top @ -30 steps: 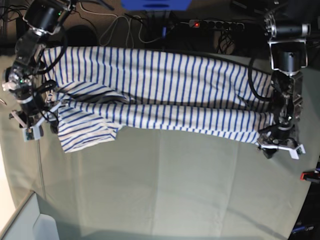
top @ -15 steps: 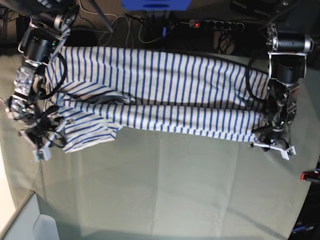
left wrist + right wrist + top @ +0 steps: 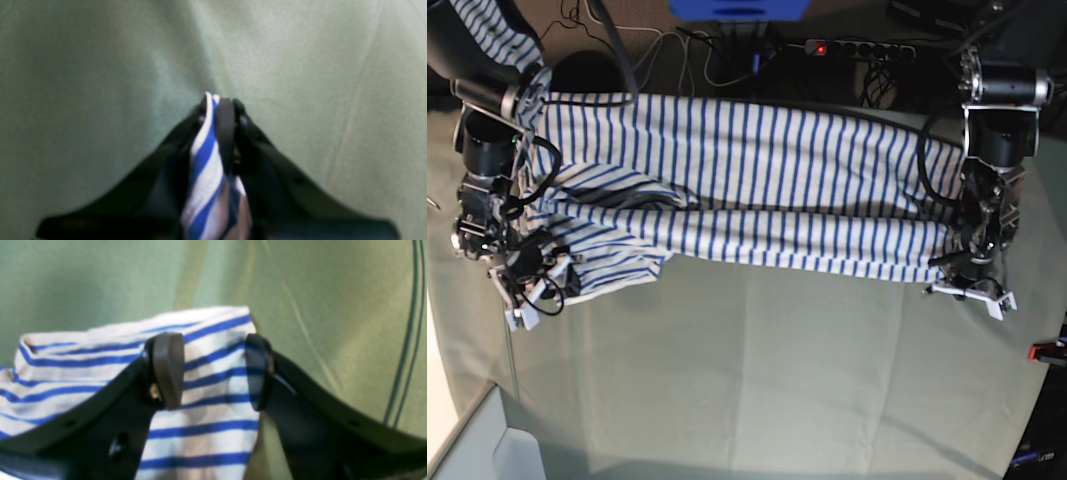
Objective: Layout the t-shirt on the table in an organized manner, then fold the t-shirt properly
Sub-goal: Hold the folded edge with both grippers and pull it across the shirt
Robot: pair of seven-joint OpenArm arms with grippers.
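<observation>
A: Base view, left side first. The right gripper (image 3: 527, 290) sits over the sleeve corner of the t-shirt (image 3: 747, 190), which lies stretched across the far half of the table (image 3: 777, 380).

B: Its wrist view shows what we cannot make out from above: the fingers (image 3: 166, 370) stand apart, striped cloth beneath and between them, nothing pinched.

A: At the right side of the base view, the left gripper (image 3: 967, 290) is at the shirt's near hem corner.

B: There the wrist view settles it: jaws together, clamped on a fold of the stripes, bare table beyond.

A: We judge this the grasping step before a fold: one corner held, the other not.

B: So next, we reckon, the right jaws must close on their corner, then both lift evenly.
</observation>
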